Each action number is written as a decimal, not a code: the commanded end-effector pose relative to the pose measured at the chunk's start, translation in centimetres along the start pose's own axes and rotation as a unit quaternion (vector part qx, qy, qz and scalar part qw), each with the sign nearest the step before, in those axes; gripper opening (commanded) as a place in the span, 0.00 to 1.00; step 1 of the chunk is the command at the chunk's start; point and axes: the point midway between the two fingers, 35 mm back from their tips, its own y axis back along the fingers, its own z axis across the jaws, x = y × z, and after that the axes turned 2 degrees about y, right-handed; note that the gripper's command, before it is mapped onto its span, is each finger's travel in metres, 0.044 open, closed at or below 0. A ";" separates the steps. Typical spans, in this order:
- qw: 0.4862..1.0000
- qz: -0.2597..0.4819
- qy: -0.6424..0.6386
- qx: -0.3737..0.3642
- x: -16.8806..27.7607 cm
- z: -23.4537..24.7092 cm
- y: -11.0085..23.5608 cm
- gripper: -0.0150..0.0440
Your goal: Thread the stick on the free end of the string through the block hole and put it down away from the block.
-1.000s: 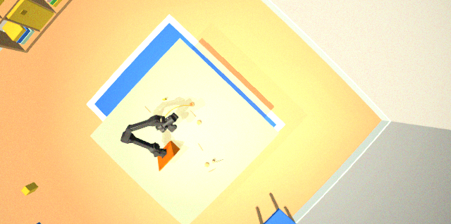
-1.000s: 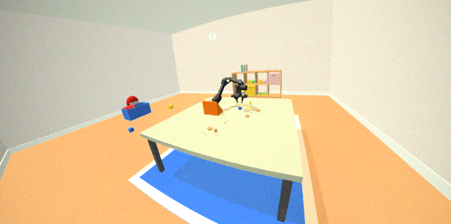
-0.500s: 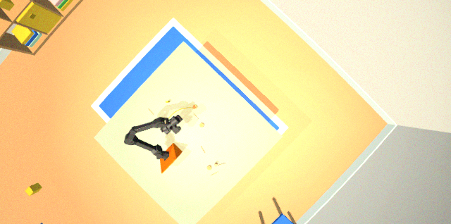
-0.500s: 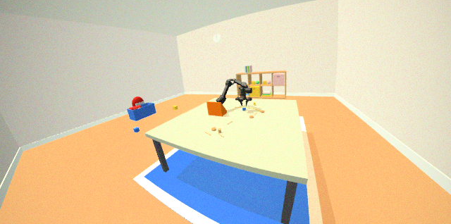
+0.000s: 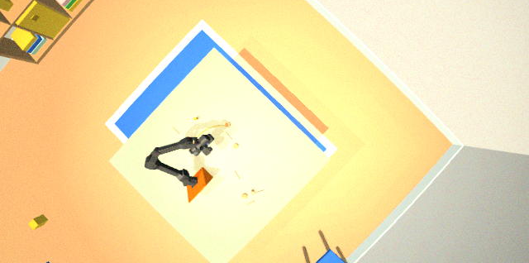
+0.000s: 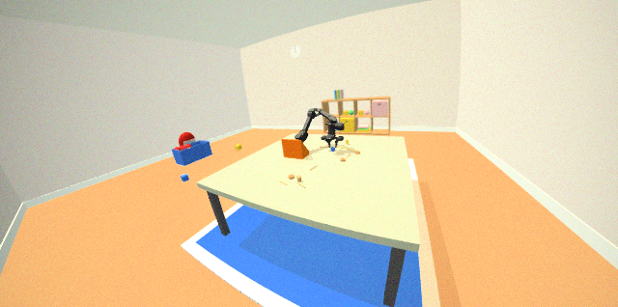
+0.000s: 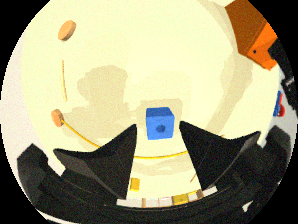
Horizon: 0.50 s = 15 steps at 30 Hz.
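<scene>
Between tool (image 7: 160, 141) fingers: blue cube (image 7: 160, 123), untouched; tool half-open, empty; string (image 7: 100, 143) below.

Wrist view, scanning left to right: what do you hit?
Round wooden discs at the left edge → left gripper finger → blue block between the fingers, gripper open around it → right finger → orange base at upper right.

We list one blue block (image 7: 160, 123), hole facing us, resting on the table. One yellow string (image 7: 87, 137) curves from a round wooden button (image 7: 57, 117).
</scene>
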 end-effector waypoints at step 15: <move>1.000 0.001 0.000 0.001 0.1 -0.1 -0.9 0.39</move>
